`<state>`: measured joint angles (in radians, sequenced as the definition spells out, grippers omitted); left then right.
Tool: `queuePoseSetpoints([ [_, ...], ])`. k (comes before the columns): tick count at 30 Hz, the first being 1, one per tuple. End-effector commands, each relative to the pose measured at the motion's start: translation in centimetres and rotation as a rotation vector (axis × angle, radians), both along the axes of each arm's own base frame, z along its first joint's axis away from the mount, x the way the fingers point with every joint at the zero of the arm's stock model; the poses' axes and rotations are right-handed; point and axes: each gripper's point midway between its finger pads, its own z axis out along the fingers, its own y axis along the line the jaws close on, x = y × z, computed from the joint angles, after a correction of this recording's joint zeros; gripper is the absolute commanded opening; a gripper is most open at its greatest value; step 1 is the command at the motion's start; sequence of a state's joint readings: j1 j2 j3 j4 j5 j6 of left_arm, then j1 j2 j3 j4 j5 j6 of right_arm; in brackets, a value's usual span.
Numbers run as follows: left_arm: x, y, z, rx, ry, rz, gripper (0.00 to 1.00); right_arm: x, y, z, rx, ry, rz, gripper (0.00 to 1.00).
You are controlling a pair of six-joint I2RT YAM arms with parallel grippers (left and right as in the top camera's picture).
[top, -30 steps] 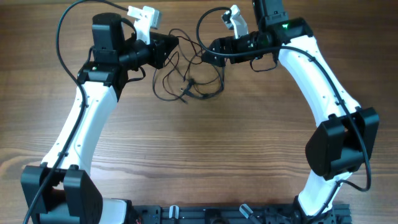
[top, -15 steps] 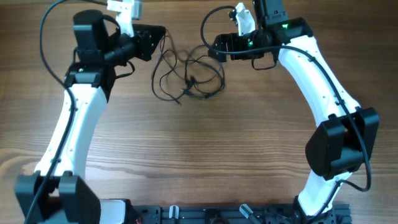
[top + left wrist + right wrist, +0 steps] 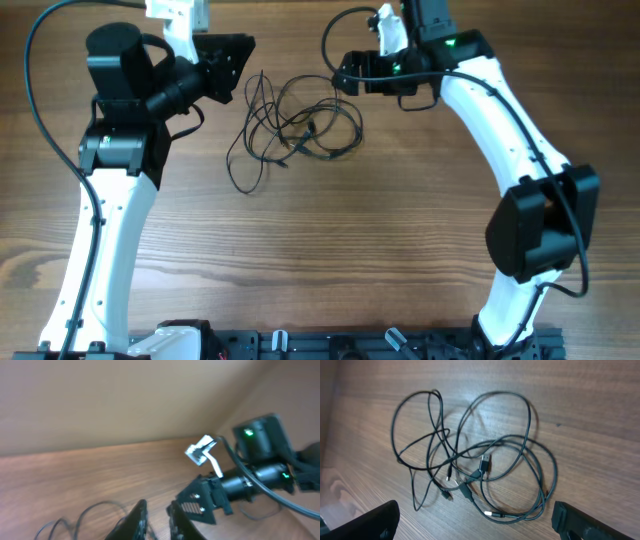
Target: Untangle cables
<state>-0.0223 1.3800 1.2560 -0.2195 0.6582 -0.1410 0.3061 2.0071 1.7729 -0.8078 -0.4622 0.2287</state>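
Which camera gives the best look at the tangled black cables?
Right wrist: it looks down on the whole cable tangle, loops and connector ends distinct. Overhead shows it whole but small. Left wrist catches only a blurred loop at its bottom edge.

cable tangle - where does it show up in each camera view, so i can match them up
Overhead: the cable tangle lies upper centre, between the two arms.
Left wrist: only a few blurred loops show at the bottom left edge.
Right wrist: it fills the middle of the picture.
Shared landmark: the wooden table lies under it in all three views.
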Motion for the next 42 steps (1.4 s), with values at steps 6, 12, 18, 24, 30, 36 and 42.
queuePoseSetpoints([
  [6,2.0,6.1,-2.7,0.142,0.086,0.360,0.30,-1.0,4.5,-1.3,-0.043,-0.051,0.098,1.00],
  [12,2.1,9.0,-3.7,0.194,0.131,0.523,0.31,-2.1,7.0,-1.2,-0.041,-0.082,0.168,1.00],
  [18,1.8,10.1,-4.6,0.227,0.168,0.578,0.32,-2.9,9.7,-3.6,-0.045,-0.080,0.247,0.99],
  [24,1.4,11.2,-5.4,0.219,0.210,0.610,0.33,-2.3,11.7,-6.9,-0.067,-0.104,0.280,0.93],
  [30,1.0,11.6,-6.0,0.228,0.241,0.616,0.33,-1.5,12.8,-9.4,-0.055,-0.103,0.271,0.89],
  [36,0.9,11.6,-6.1,0.229,0.246,0.615,0.33,-2.0,13.5,-9.8,-0.009,-0.080,0.299,0.87],
  [42,0.8,11.4,-6.3,0.228,0.255,0.605,0.34,-2.7,16.0,-7.9,0.129,-0.092,0.359,0.84],
])
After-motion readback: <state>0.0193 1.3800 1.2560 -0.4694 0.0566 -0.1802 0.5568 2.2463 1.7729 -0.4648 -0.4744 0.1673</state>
